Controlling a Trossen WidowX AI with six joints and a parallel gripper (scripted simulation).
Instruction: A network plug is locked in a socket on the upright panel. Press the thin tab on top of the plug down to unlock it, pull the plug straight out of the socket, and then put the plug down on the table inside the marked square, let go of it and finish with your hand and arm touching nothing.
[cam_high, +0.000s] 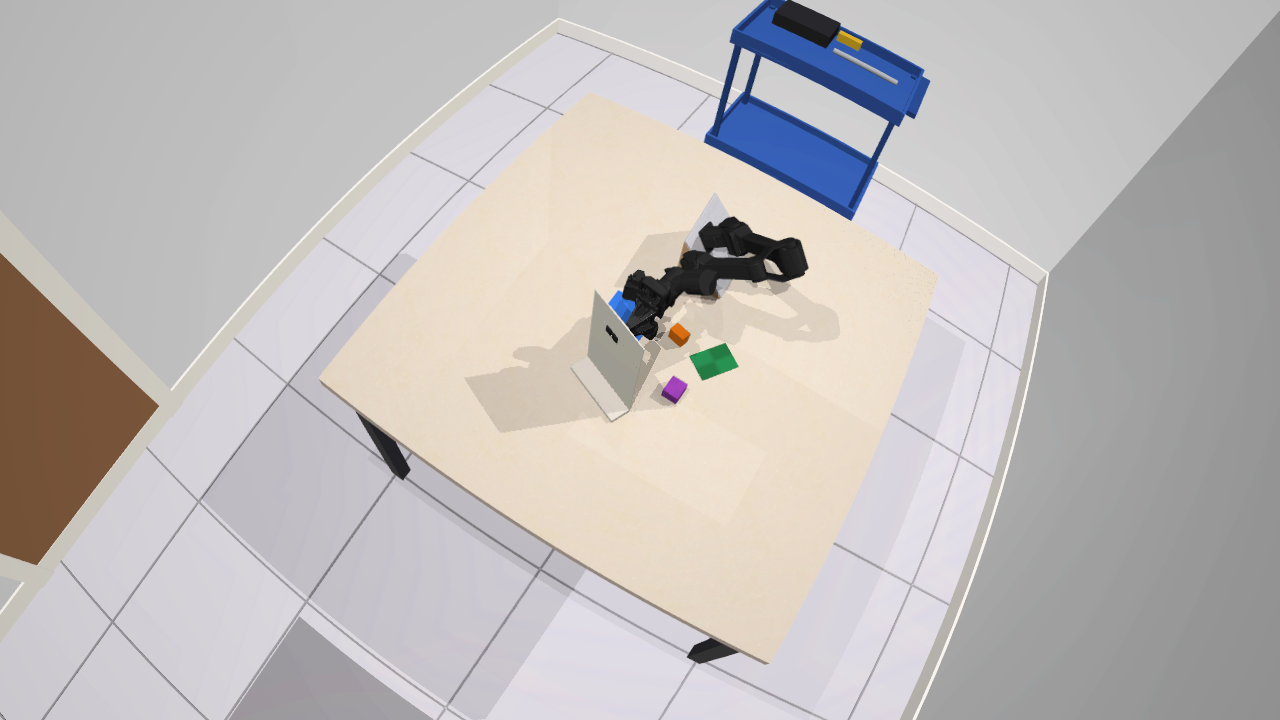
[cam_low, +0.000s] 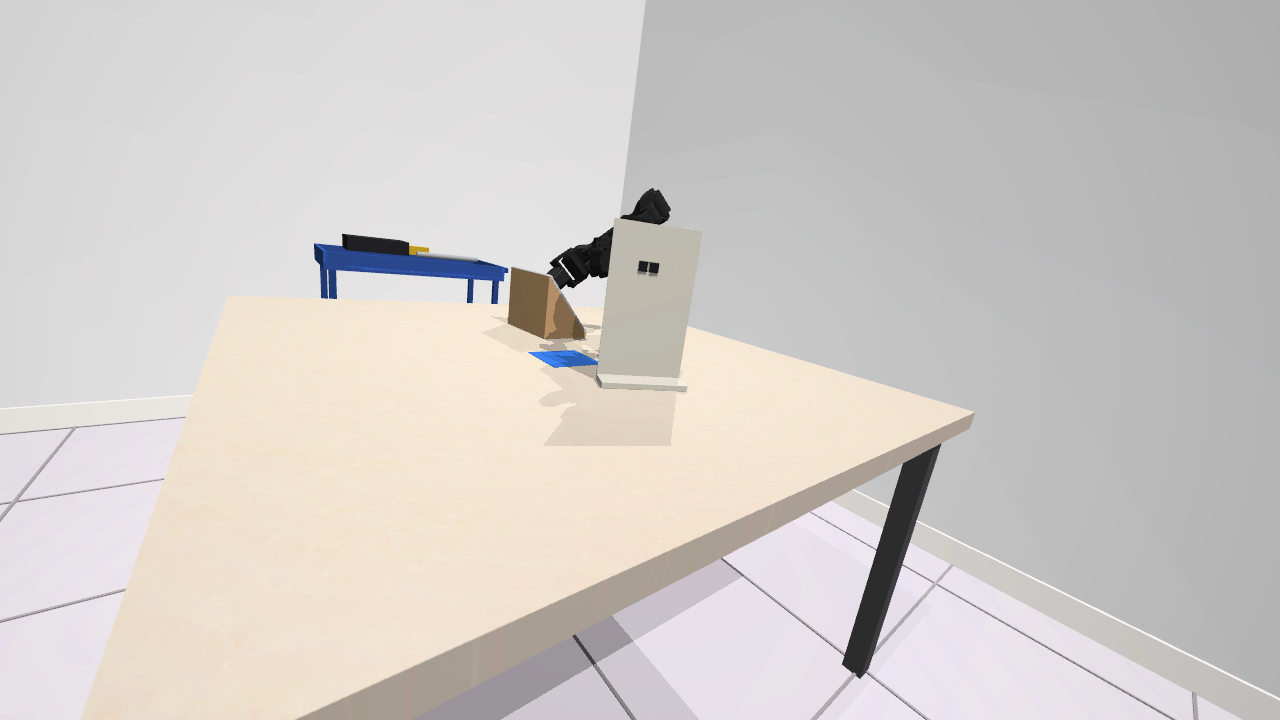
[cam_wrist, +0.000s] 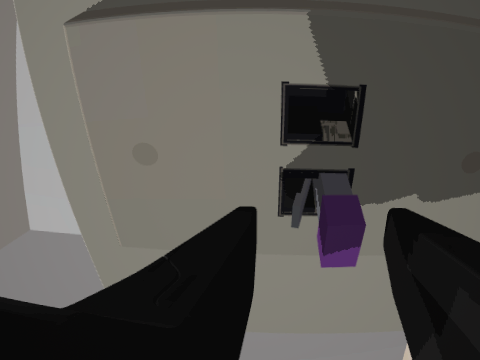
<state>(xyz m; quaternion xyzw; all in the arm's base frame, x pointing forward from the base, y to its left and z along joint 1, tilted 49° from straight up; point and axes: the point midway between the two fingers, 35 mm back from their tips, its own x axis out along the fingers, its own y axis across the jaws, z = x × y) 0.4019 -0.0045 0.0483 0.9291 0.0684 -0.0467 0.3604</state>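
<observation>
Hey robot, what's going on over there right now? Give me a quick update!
Gripper open, holding nothing, facing the upright panel. Purple plug sits in the lower socket; upper socket vacant. Nothing between fingers and plug.

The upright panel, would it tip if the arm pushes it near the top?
Possibly: the panel is tall and thin on a small foot, so a high push has leverage. It looks like a stiff slab, unlikely to flex. Whether the foot is fixed to the table cannot be seen.
</observation>
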